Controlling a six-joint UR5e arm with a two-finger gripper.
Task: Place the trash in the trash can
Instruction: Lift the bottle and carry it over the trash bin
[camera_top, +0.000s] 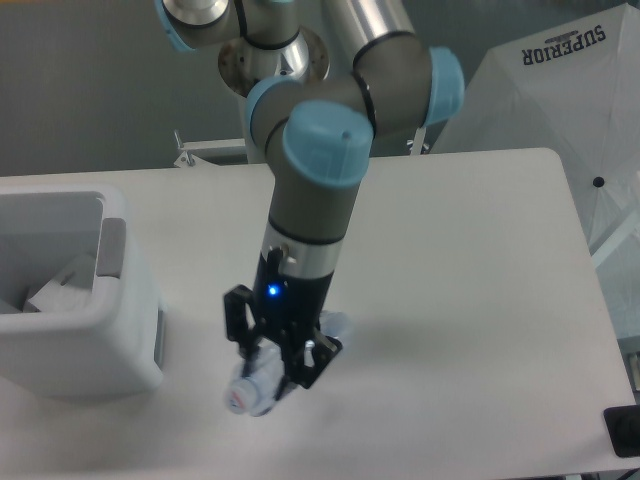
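Arm high over the table, fingers around the bottle, bin off to the left.

The table (470, 260) fills most of the frame, and the trash can (75, 300) sits at its left edge with the white wrapper (62, 283) apparently already lying inside. Down the centre comes the arm (310, 200), ending in the gripper (275, 365) at lower centre, its fingers closed on the bottle (262, 388). The bottle's long axis runs diagonally, one end at lower left and the other poking out at upper right behind the fingers. I judge the carry must go left and up over the rim.
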